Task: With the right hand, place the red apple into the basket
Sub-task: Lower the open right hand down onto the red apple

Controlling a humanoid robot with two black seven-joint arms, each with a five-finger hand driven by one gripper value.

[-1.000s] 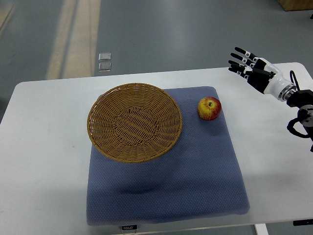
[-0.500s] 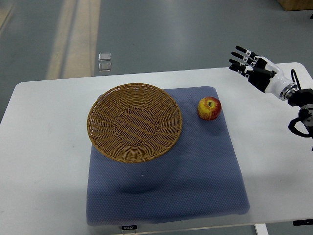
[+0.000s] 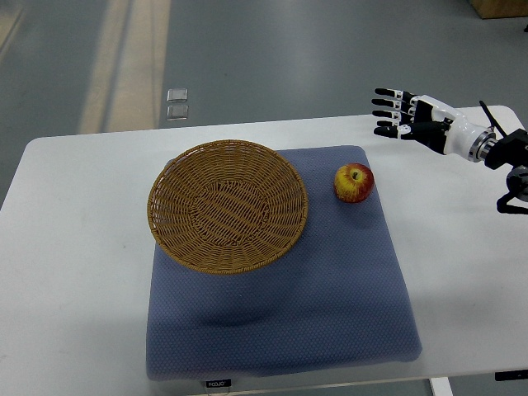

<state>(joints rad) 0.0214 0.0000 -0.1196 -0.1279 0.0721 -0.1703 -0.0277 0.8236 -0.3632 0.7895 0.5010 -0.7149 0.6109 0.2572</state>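
Observation:
A red and yellow apple (image 3: 353,183) sits on the blue mat (image 3: 330,289), just right of the round wicker basket (image 3: 228,205), which is empty. My right hand (image 3: 398,115) hovers above the table's far right part, up and to the right of the apple, with a clear gap between them. Its fingers (image 3: 386,111) are spread and point left; it holds nothing. The left arm does not show.
The white table (image 3: 74,247) carries the mat. Its far edge runs just behind the right hand. Grey floor with a pale stripe lies beyond. A small square floor plate (image 3: 176,105) lies behind the table.
My right hand has moved left and slightly toward the front, and has turned so that its fingers point left toward the apple side. Apple and basket have not moved.

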